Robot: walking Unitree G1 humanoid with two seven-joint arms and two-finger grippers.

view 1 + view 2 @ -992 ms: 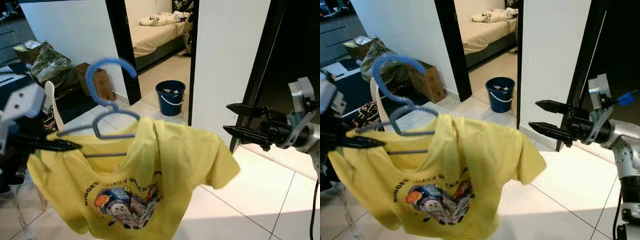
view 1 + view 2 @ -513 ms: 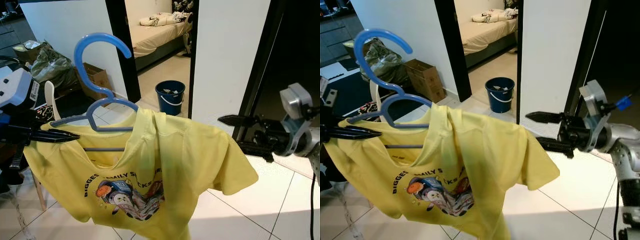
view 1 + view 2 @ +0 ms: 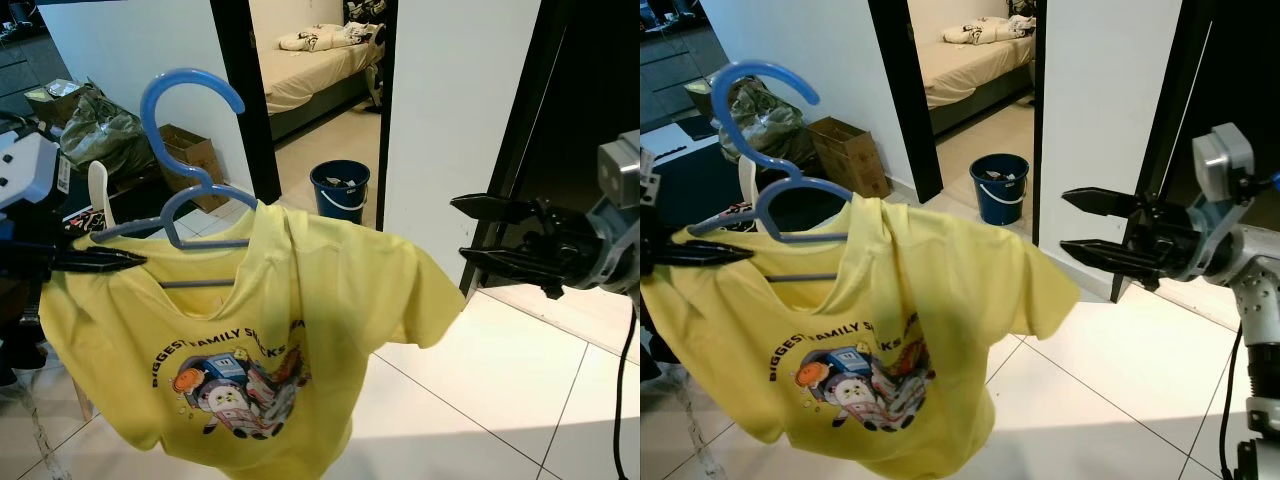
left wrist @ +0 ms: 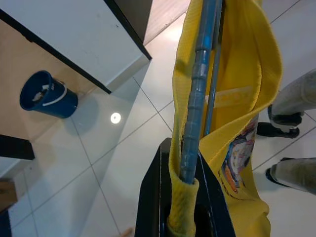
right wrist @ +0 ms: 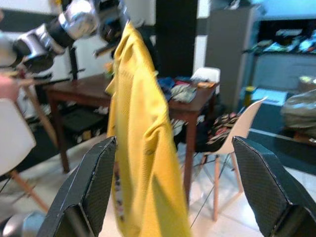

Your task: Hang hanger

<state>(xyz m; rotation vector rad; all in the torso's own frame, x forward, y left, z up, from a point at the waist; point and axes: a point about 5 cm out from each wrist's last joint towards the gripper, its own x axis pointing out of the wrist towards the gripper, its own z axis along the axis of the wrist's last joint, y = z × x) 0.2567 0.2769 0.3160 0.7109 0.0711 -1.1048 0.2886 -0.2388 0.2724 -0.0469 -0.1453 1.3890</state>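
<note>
A blue plastic hanger [image 3: 178,160] carries a yellow T-shirt [image 3: 250,340] with a cartoon print. My left gripper [image 3: 128,260] is shut on the hanger's left shoulder end and the shirt cloth over it, holding both up in the air; in the left wrist view the black fingers [image 4: 153,197] clamp the blue bar [image 4: 197,94] and yellow fabric. My right gripper [image 3: 462,228] hovers open to the right of the shirt's sleeve, apart from it, fingers pointing left. The right wrist view looks at the hanging shirt [image 5: 140,133] between its open fingers [image 5: 91,187].
Behind stand a white wall, a black-framed doorway to a bedroom, and a blue bucket [image 3: 341,194] on the tiled floor. Bags and a cardboard box [image 3: 190,155] lie at the left. A wooden table [image 5: 148,101] and white chairs appear in the right wrist view.
The hanger and shirt have shifted slightly left and up in my left gripper. My right gripper has risen a little and kept its fingers open, staying clear of the sleeve.
</note>
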